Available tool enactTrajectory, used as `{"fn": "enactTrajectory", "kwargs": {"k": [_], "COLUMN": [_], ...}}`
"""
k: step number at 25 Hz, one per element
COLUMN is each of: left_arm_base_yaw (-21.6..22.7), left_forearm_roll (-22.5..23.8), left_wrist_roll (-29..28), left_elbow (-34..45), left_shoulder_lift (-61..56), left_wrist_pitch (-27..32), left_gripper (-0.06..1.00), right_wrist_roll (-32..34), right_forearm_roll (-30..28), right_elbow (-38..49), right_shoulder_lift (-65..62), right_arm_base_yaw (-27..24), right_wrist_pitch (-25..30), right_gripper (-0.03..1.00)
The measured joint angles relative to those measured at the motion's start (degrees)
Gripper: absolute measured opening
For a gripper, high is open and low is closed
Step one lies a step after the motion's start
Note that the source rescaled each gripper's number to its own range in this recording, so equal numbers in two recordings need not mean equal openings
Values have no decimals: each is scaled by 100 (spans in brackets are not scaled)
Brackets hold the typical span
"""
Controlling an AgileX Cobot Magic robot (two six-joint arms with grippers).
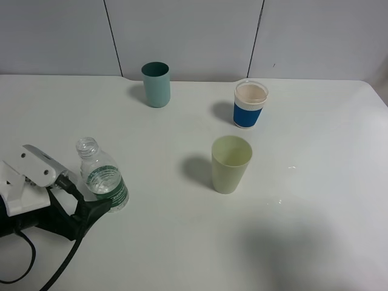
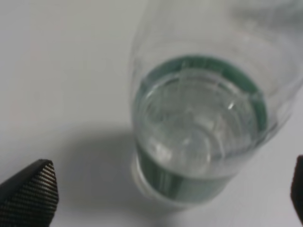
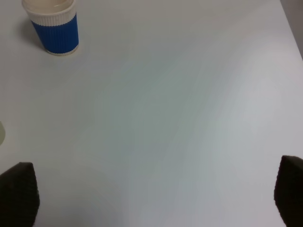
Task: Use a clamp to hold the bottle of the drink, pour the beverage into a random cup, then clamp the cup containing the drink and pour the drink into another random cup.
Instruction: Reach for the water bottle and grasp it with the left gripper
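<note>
Exterior high shows the white tabletop [image 1: 315,242] with the left pincer [image 1: 91,197] low at its near-left corner, jaws spread wide and holding nothing. The bottle [image 1: 102,176] stands right ahead of it, sitting between the two tips but not gripped. Its long axis is vertical, neck pointing straight up. The right pincer [image 3: 154,194] is also spread and empty over bare tabletop, well apart from the bottle, so I'd say left is nearer.
</note>
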Motion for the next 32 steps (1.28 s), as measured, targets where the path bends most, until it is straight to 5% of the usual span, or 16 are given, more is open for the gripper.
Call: {"fn": "enactTrajectory", "kwargs": {"k": [20, 32], "left_arm_base_yaw": [0, 0], "left_forearm_roll": [316, 414], "left_wrist_roll": [258, 284], "left_elbow": [0, 0], "left_shoulder_lift": [36, 1716], "left_wrist_pitch": [-1231, -2642], "left_gripper": [100, 100], "right_wrist_roll": [0, 0], "right_forearm_roll": [0, 0], "right_elbow": [0, 0], "right_shoulder_lift": [0, 0], "right_arm_base_yaw": [0, 0], "right_wrist_pitch": [0, 0], "right_gripper": [100, 100]}}
